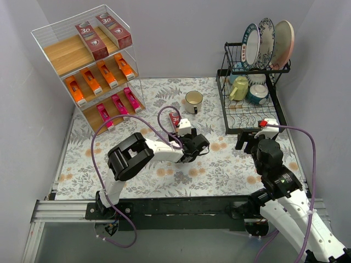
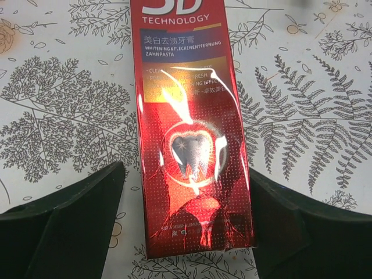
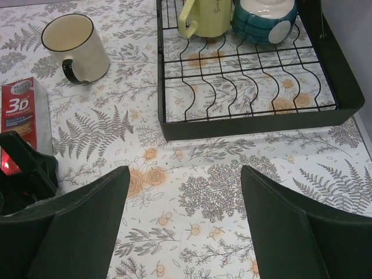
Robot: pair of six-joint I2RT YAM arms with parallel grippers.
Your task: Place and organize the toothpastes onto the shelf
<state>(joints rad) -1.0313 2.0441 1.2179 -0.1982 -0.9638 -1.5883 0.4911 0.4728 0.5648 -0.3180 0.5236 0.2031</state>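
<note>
1. Fern-print table (image 1: pixel 219 170), grey walls round it. The shelf (image 1: pixel 60 55) is far left, the dish rack (image 1: pixel 222 104) far right.
2. On the shelf: two dark red cartons (image 1: pixel 93 38) on top, four orange ones (image 1: pixel 90 81) in the middle, three pink ones (image 1: pixel 119 103) below. Bare board shows left of the red pair.
3. Your right gripper (image 3: pixel 185 174) has its fingers spread wide with nothing between them, near the rack.
4. Your left gripper (image 2: pixel 186 171) has a finger on either side of one red carton (image 2: pixel 186 116) lying flat mid-table. A sliver of cloth shows on one side, so there is no firm grip yet.
5. Risk: you straddle only the carton's near end. Its glossy skin may slip, or the long end may droop and catch the shelf's wire.
6. Risk: the mug (image 1: pixel 193 101) stands near the carton's far end. A forward shove could knock it.
</note>
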